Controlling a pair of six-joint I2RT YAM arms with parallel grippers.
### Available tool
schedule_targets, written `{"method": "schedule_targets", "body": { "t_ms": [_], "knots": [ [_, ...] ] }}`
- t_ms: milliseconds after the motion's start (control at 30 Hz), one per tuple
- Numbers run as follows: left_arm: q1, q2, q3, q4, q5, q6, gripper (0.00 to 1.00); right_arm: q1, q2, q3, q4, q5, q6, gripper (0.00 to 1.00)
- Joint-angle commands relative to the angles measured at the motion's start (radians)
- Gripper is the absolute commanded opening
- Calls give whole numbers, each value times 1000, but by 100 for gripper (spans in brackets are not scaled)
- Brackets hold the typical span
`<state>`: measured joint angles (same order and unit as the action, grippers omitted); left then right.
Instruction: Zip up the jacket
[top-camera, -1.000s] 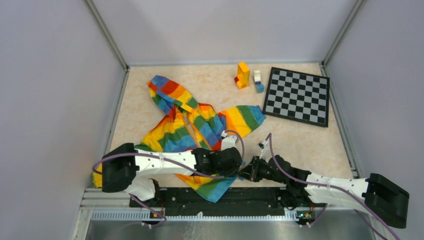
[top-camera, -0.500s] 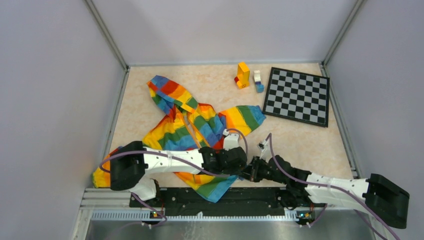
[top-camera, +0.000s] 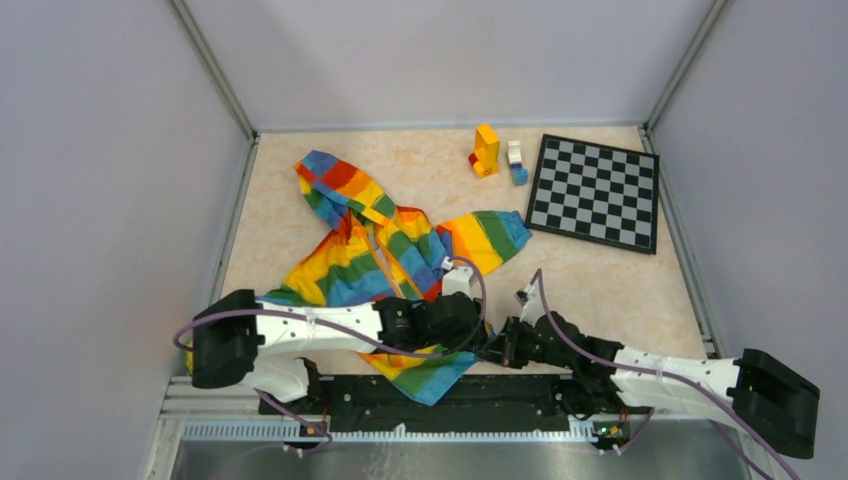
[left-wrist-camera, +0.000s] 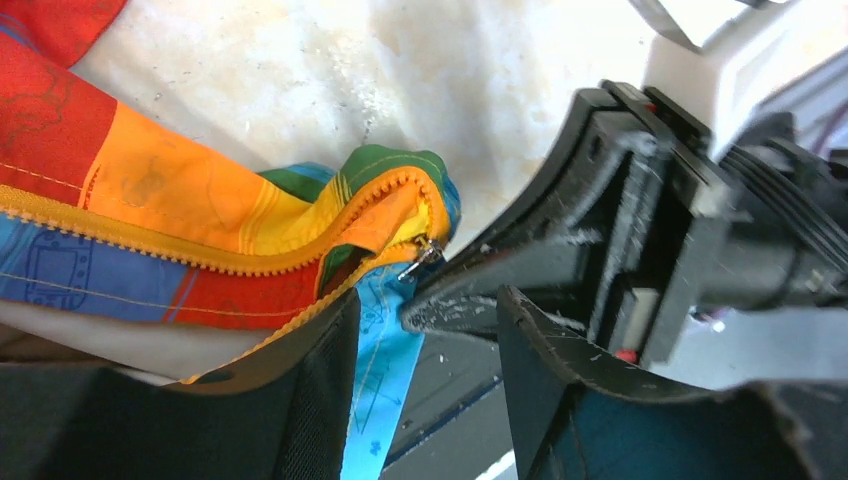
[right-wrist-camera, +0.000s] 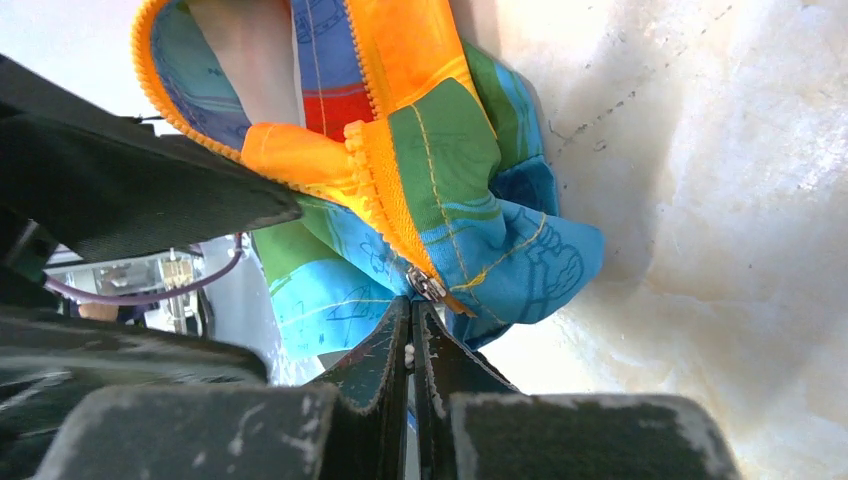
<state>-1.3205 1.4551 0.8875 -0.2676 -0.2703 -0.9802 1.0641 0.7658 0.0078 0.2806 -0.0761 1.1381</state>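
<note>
Barely started: jacket (top-camera: 380, 250) unzipped, slider (right-wrist-camera: 428, 285) at hem end; right pincer (right-wrist-camera: 410, 320) closed at slider, left pincer (left-wrist-camera: 425, 300) spread, empty. Full zip run remains.

The work surface is a tabletop (top-camera: 610, 290) with a beige marbled finish; the wrist views show fine dark scuffs on it. Three plain, pale grey walls enclose it: back wall (top-camera: 440, 60), left wall (top-camera: 100, 200), right wall (top-camera: 770, 200). Aluminium posts (top-camera: 215, 70) run along the rear corners. A ribbed metal rail (top-camera: 450, 428) borders the near edge, with a brushed steel sheet (top-camera: 450, 462) below. A checkerboard (top-camera: 596, 192) lies flat at the far right, toy blocks (top-camera: 486, 150) beside it. Lighting is even and diffuse.
</note>
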Motion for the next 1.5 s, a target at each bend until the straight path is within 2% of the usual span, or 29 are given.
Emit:
{"method": "schedule_targets", "body": {
  "t_ms": [0, 167, 267, 467, 667, 800, 933, 1100, 1200, 1267, 1333, 1367, 1467],
  "knots": [
    [20, -115, -83, 166, 72, 41, 57, 10, -15, -59, -27, -16, 9, 0],
    [26, -112, -79, 148, 110, 62, 49, 10, -33, -27, -105, -17, -21, 13],
    [26, -120, -95, 194, 153, 85, 47, 10, -90, 36, -219, 5, -49, 21],
    [26, -195, -152, 248, 179, 114, 53, 9, -249, 169, -534, 122, -127, 33],
    [32, -290, -204, 229, 161, 111, 61, -29, -277, 240, -651, 163, -190, 41],
    [75, -288, -220, 251, 233, 86, 55, -118, -240, 218, -586, 51, -230, 42],
    [102, -241, -217, 252, 261, 75, 56, -231, -213, 170, -498, -96, -236, 42],
    [106, -191, -216, 260, 300, 84, 62, -256, -236, 161, -495, -111, -279, 44],
    [113, -189, -224, 248, 282, 87, 68, -270, -205, 144, -414, -150, -317, 46],
    [146, -188, -254, 237, 282, 72, 68, -285, -134, 133, -307, -212, -340, 45],
    [217, -196, -309, 232, 304, 40, 57, -285, -55, 131, -167, -262, -353, 42],
    [245, -208, -346, 242, 302, 32, 55, -284, -2, 136, -109, -283, -367, 40],
    [376, -239, -434, 259, 335, 16, 57, -279, 188, 173, 44, -374, -399, 34]
  ]
}}
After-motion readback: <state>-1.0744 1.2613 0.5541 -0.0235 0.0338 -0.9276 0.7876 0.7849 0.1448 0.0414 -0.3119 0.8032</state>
